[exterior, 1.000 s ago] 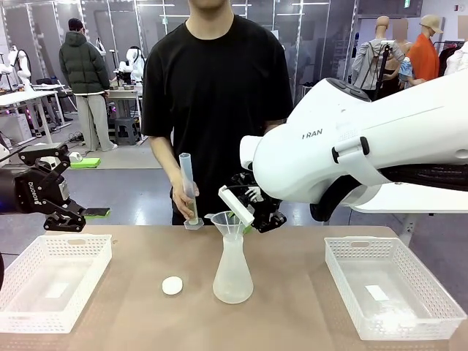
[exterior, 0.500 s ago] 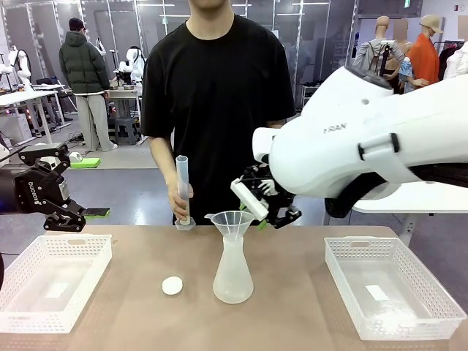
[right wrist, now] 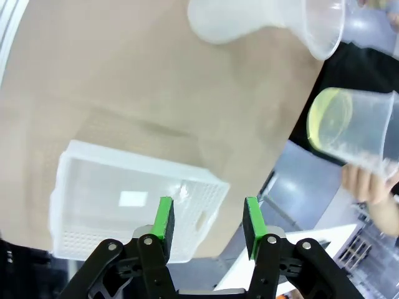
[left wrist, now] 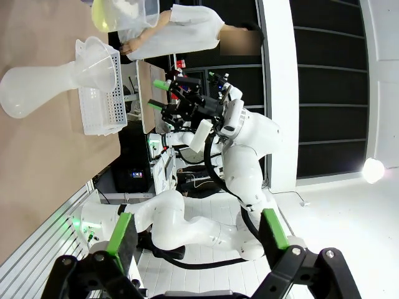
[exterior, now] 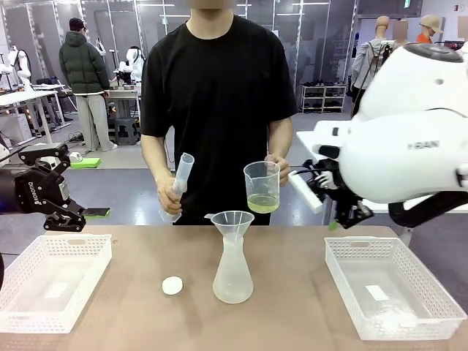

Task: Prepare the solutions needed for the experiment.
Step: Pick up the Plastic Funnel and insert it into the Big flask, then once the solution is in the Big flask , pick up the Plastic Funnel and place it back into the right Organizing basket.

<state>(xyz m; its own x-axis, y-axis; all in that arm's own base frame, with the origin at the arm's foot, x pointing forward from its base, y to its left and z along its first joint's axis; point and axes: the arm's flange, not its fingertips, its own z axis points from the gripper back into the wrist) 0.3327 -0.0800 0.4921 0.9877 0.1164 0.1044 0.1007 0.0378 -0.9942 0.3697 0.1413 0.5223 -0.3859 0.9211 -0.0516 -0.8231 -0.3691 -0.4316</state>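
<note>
1. Plainly, the solution (exterior: 262, 202), a shallow pale yellow-green watery layer, lies in the bottom of a clear plastic measuring beaker (exterior: 262, 175). One of the person's hands (exterior: 281, 162) holds the beaker in the air, above and a little to the robot's right of the translucent conical flask (exterior: 232, 276) on the tan worktop (exterior: 292, 307).
2. A clear plastic funnel (exterior: 232, 221) stands in the flask's neck. The beaker is upright and apart from it, so the pour looks not yet begun.
3. The person's other hand (exterior: 170, 196) holds a slim clear graduated cylinder (exterior: 181, 175), tilted, above and to the left of the flask.
4. The liquid should slosh freely. With so little in it, the beaker is probably very light, and its thin smooth wall is likely to flex and slip under a hard squeeze.
5. The best hold would be around the beaker's wall at mid-height, above the liquid line and below the rim. The pressure should be gentle and the lip turned toward the funnel.
6. The flask looks light and top-heavy under the loose funnel, so a knock from the beaker could tip it.
7. The robot's left hand (left wrist: 196, 230) is spread wide and empty, well to the left of the flask.
8. Its right hand (right wrist: 206, 224) has its jaws apart with nothing between the pads. It is to the right of the flask, past the beaker and near a white mesh basket (right wrist: 137, 205).
</note>
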